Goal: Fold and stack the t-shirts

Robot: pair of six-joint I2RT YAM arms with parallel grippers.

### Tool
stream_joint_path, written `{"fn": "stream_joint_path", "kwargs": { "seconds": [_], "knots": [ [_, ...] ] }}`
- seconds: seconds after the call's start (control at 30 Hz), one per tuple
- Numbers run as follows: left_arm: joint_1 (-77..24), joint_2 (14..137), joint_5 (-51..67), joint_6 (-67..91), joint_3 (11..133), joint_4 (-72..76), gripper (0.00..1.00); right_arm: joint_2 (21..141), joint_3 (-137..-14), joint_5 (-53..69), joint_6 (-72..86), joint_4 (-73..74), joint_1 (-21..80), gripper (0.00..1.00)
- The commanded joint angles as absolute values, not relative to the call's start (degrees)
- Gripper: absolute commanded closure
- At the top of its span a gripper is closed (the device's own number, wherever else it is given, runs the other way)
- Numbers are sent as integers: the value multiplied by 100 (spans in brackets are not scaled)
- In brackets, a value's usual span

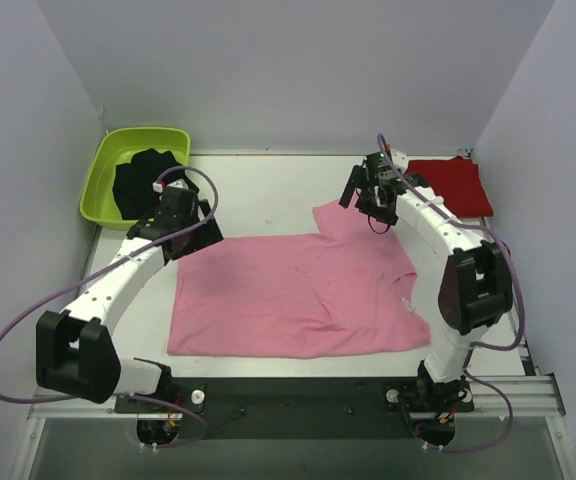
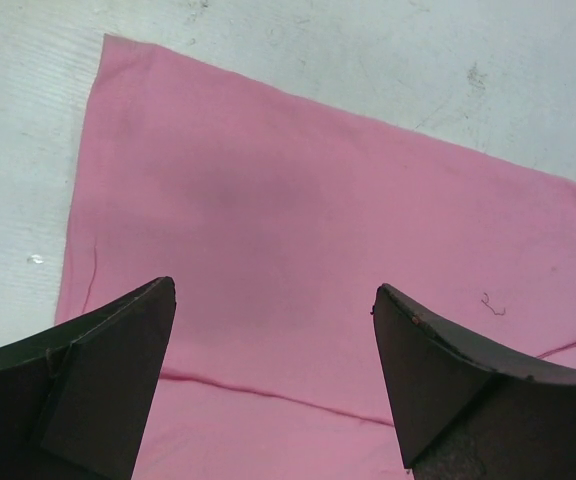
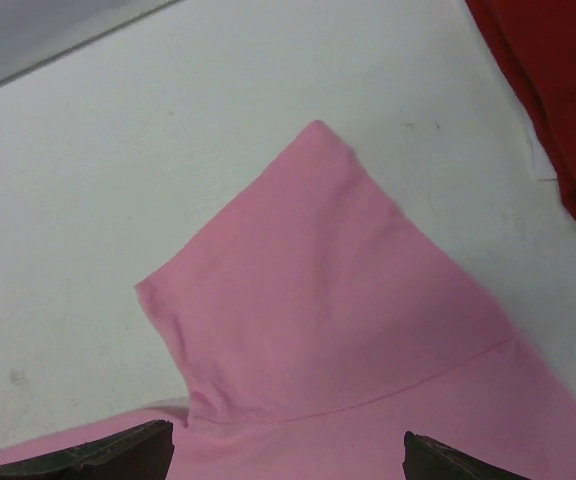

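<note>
- the pink t-shirt [image 1: 298, 300] lies spread flat in the middle of the bench [image 1: 258, 195]. one sleeve [image 3: 318, 290] sticks out toward the far side.
- the red t-shirt [image 1: 455, 185] sits as a folded pile in the far right corner, apart from the pink one.
- the left gripper [image 2: 273, 290] hovers over the pink shirt's far left corner, its jaws spread wide and holding nothing.
- the right gripper [image 3: 286, 432] hangs just above the sleeve, also wide open and empty.
- handling, as a judgement: the cloth looks thin, light and limp. it should drape and crease rather than hold a shape, and may drag on the bench.
- the best holds are probably pinches at a hem, a corner or the sleeve edge, with one layer lifted cleanly.
- no brand, label or print is readable. the only mark is a small loose thread [image 2: 490, 303] on the pink cloth.
- a lime green tub [image 1: 103, 170] at the far left holds dark cloth [image 1: 143, 180].
</note>
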State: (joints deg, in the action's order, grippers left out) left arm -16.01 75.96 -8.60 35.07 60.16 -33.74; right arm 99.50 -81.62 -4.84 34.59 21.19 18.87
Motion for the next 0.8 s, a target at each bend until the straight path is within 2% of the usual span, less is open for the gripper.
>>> {"fn": "stream_joint_path", "kwargs": {
  "seconds": [0.0,0.4,0.77],
  "knots": [
    [-1459,8110,-440,3454,6082,-2619,10,10493,-8499,315,3261,2355,1697,0],
    [-1362,9008,-773,3700,6161,-2795,11,11012,-8033,123,3226,2303,1565,0],
    [-1450,9096,-932,3973,5572,-2435,11,10960,-7541,106,3270,2101,1538,0]
  ]
}}
